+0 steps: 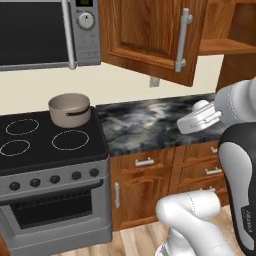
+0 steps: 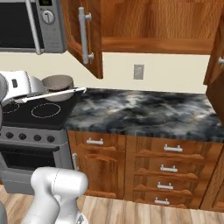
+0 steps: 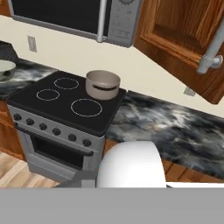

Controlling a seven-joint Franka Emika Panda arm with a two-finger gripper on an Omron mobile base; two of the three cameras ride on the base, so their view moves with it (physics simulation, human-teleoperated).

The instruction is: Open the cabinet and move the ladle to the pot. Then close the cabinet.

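The cabinet (image 1: 150,35) hangs above the counter with both doors swung open, and its left door (image 2: 85,35) juts out over the counter's left end. The pot (image 1: 70,109) (image 2: 57,83) (image 3: 103,84) stands upright on the stove's back right burner. My gripper (image 1: 186,124) hovers over the counter, right of the stove and well short of the pot, shut on the white ladle. The ladle's thin handle (image 2: 61,92) sticks out sideways from my hand. Its rounded bowl (image 3: 131,166) fills the near hand view and hides my fingertips.
A black stove (image 1: 50,145) with a microwave (image 1: 40,30) above it lies left of the marbled counter (image 1: 145,125). Drawers (image 2: 170,162) run below the counter. A pale bowl (image 3: 4,68) sits on the counter beyond the stove. The open left door's edge hangs low.
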